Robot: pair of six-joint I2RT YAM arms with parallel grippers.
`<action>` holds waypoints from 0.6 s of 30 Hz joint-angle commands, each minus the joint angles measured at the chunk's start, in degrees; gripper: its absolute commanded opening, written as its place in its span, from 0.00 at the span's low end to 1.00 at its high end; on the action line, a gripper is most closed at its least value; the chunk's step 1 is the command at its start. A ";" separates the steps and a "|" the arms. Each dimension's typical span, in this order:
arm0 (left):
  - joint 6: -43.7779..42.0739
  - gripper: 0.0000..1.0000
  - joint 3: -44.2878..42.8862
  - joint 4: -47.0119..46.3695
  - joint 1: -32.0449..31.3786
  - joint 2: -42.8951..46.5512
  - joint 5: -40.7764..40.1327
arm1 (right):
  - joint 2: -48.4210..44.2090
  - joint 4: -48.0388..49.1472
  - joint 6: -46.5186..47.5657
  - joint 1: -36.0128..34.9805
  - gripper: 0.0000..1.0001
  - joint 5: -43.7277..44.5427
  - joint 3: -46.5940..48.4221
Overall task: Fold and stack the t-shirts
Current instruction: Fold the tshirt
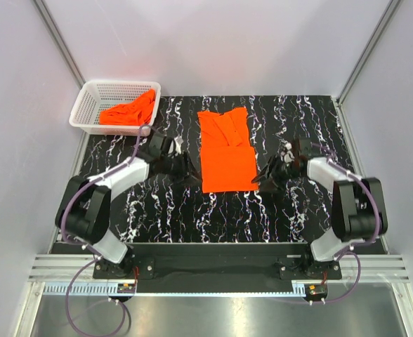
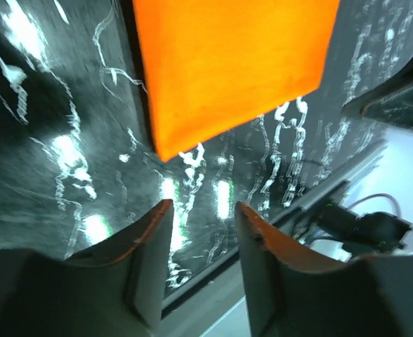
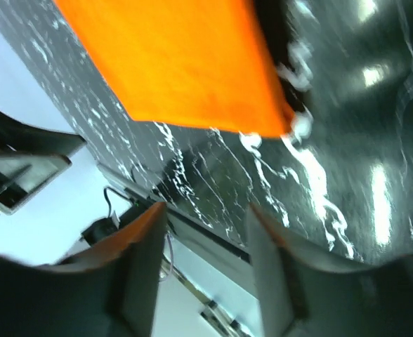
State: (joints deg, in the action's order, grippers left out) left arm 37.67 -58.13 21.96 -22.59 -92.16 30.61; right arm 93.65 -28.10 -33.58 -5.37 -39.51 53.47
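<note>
One orange t-shirt point(image 1: 226, 149) lies flat in the middle of the table as a folded rectangle. A second orange t-shirt point(image 1: 129, 111) sits crumpled in the white basket point(image 1: 87, 105). My left gripper point(image 1: 189, 172) hovers just left of the rectangle's near left corner. In the left wrist view, that gripper point(image 2: 203, 210) is open and empty, with the t-shirt's corner point(image 2: 227, 63) beyond its tips. My right gripper point(image 1: 266, 179) hovers just right of the near right corner. It point(image 3: 206, 210) is also open and empty, with the t-shirt point(image 3: 178, 63) ahead of it.
The white mesh basket stands at the table's far left corner. The table point(image 1: 164, 210) is black marble-patterned, with grey walls on three sides. The metal rail point(image 1: 213, 270) carrying both arm bases runs along the near edge.
</note>
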 commanded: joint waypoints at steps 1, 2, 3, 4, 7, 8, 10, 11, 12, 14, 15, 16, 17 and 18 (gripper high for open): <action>14.74 0.49 6.96 -10.06 -1.40 4.17 2.26 | -7.06 6.55 -9.99 -0.35 0.58 3.81 -6.88; 18.11 0.54 11.59 -16.70 -1.67 5.14 1.74 | -10.12 7.35 -11.40 -0.35 0.65 4.61 -8.28; 21.36 0.56 13.90 -19.73 -2.19 6.02 0.95 | -11.80 9.01 -14.11 -0.35 0.66 5.92 -10.99; 27.92 0.58 16.09 -22.37 -3.33 7.77 0.33 | -13.21 10.07 -15.45 -0.35 0.68 6.45 -12.50; 38.74 0.65 25.31 -32.75 -6.58 10.76 -5.10 | -18.58 15.25 -21.42 -0.35 0.67 8.65 -18.74; 41.14 0.68 26.91 -37.03 -7.55 11.21 -8.69 | -20.15 16.57 -22.92 -0.35 0.67 9.09 -20.24; 46.76 0.68 30.77 -40.66 -9.92 11.21 -11.88 | -21.31 20.17 -26.35 -0.52 0.63 10.76 -23.58; 48.27 0.68 31.75 -44.16 -10.54 10.86 -14.24 | -21.66 21.58 -27.49 -0.61 0.60 12.33 -24.81; 50.37 0.68 32.46 -45.50 -11.24 10.43 -15.05 | -21.92 22.12 -27.94 -0.70 0.59 13.13 -25.34; 52.67 0.67 33.87 -46.56 -11.51 9.02 -17.41 | -22.10 23.52 -28.81 -0.87 0.57 14.19 -26.31; 54.07 0.66 34.48 -47.35 -11.77 8.49 -18.12 | -21.93 25.35 -29.78 -0.87 0.56 14.72 -27.01; 56.61 0.65 35.53 -48.23 -11.78 7.97 -18.83 | -21.23 26.16 -30.22 -0.87 0.56 14.98 -27.37; 57.85 0.65 35.89 -48.67 -11.78 6.74 -20.05 | -20.79 27.47 -30.83 -0.96 0.56 15.42 -27.72; 58.91 0.64 36.33 -49.28 -11.78 6.21 -20.59 | -20.09 27.57 -31.10 -0.96 0.56 15.51 -28.16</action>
State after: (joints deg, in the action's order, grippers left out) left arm 88.68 -23.18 -19.29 -34.13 -84.16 16.16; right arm 73.14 -6.94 -60.97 -5.87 -27.07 25.89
